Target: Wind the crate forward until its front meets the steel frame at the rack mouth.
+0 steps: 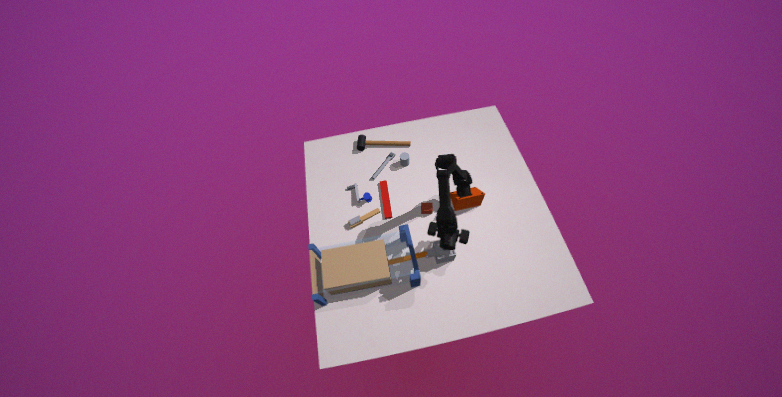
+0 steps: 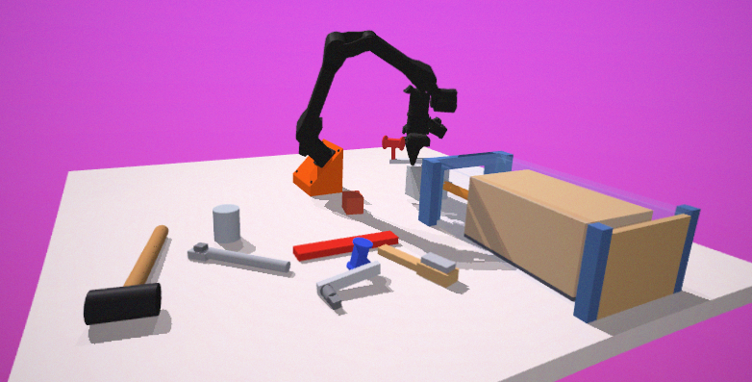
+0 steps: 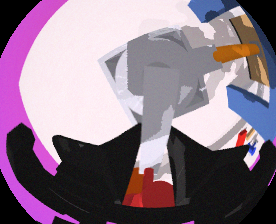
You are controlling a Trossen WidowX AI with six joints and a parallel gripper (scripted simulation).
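The grey winch (image 2: 413, 182) (image 3: 139, 47) stands outside the rack mouth. The winch handle (image 2: 392, 142) (image 3: 160, 90), a grey crank arm with a red knob, sits on top of it. My gripper (image 1: 448, 247) (image 2: 413, 163) (image 3: 154, 128) points down over the winch and is shut on the crank arm, between hub and red knob. The key's fit in the hole is hidden. The crate (image 1: 355, 263) (image 2: 525, 227) sits flat in the cubby, apart from the blue front frame (image 1: 412, 254) (image 2: 430, 190) (image 3: 246, 102). The orange strap (image 1: 418, 256) (image 2: 456, 190) (image 3: 236, 52) runs from crate to winch.
A red block (image 1: 426, 208) (image 2: 352, 202) lies near the arm's orange base. Farther off are a red bar (image 1: 386, 199) (image 2: 345, 245), a brush (image 2: 438, 268), a blue-knobbed crank (image 2: 360, 253), a wrench-like tool (image 2: 241, 260), a grey cylinder (image 2: 226, 223) and a mallet (image 2: 123, 303).
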